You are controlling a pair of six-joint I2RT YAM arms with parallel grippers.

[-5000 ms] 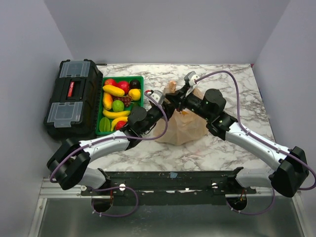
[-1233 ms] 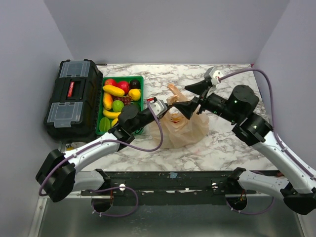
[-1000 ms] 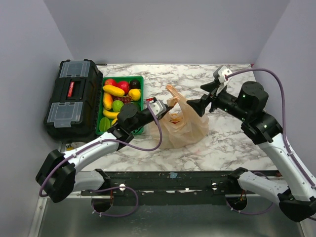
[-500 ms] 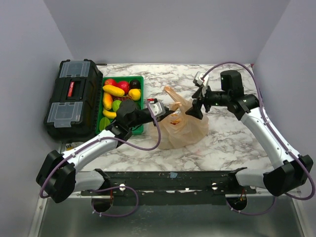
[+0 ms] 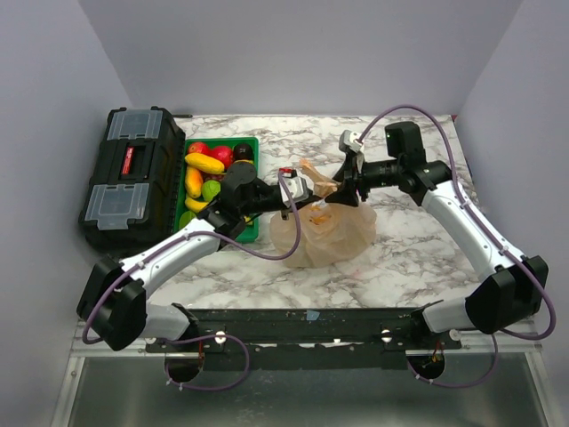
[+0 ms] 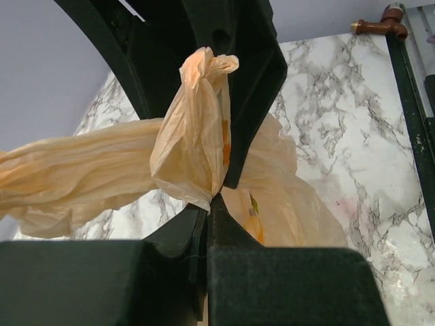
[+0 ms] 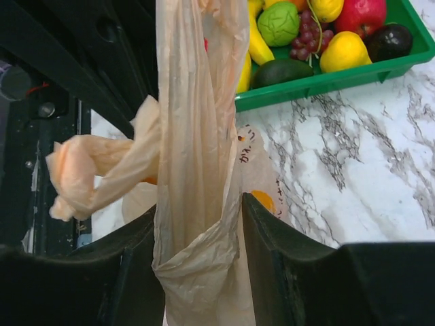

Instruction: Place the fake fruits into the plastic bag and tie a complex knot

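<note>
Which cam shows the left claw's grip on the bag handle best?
Left wrist: the left claw is shut on the plastic bag handle, close up. Top external shows both small; right wrist shows only the handle strip.

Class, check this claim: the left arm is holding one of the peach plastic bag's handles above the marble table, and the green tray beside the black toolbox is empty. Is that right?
One detail is wrong: the green tray is not empty. The top external view shows it holding fake fruits. The rest stands: the left arm holds the plastic bag at one handle above the marble table, and the tray sits beside the black toolbox.
</note>
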